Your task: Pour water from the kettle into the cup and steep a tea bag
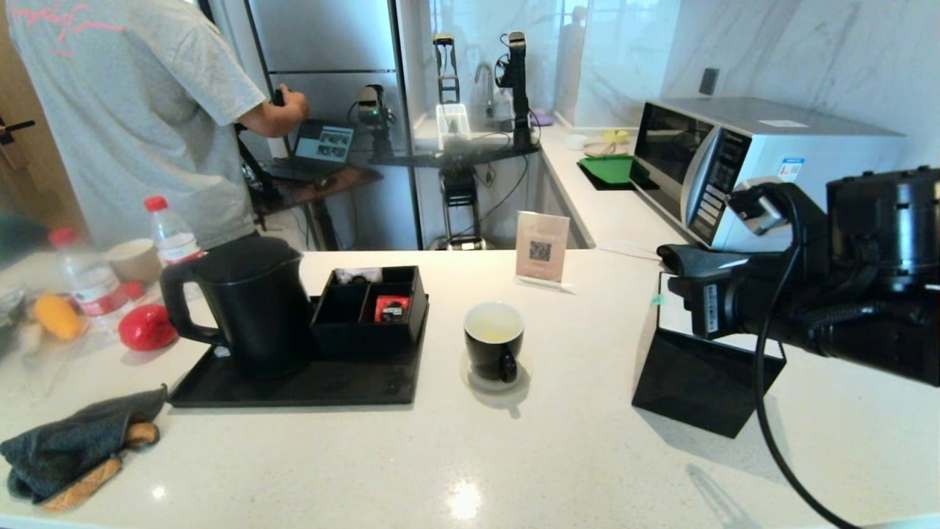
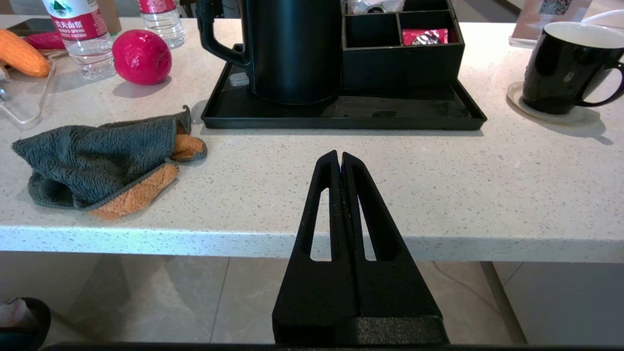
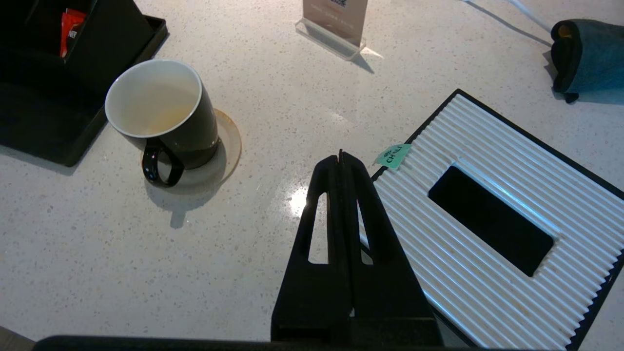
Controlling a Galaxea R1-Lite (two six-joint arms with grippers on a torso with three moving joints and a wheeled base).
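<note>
The matte black kettle [image 1: 246, 308] [image 2: 292, 48] stands upright on a black tray [image 1: 294, 386], handle to the left. The black cup [image 1: 493, 356] [image 3: 187, 134] sits on a coaster mid-counter and holds pale yellowish water [image 1: 493, 332] [image 3: 156, 114]. A teal tea bag tag [image 3: 394, 155] [image 1: 658, 300] lies at the corner of the tissue box; pouch and string are hidden. My right gripper [image 3: 340, 155] [image 1: 663, 256] hovers shut and empty just beside that tag, right of the cup. My left gripper [image 2: 340, 155] stays shut over the counter's front edge, before the tray.
A black tissue box [image 1: 698, 382] with a ribbed white top [image 3: 487, 253] sits under the right arm. An organiser [image 1: 367, 308] holding a red packet shares the tray. A cloth [image 1: 73, 448], bottles [image 1: 172, 235], a red ball [image 1: 147, 327], a sign [image 1: 542, 246], a microwave [image 1: 734, 162] and a person surround.
</note>
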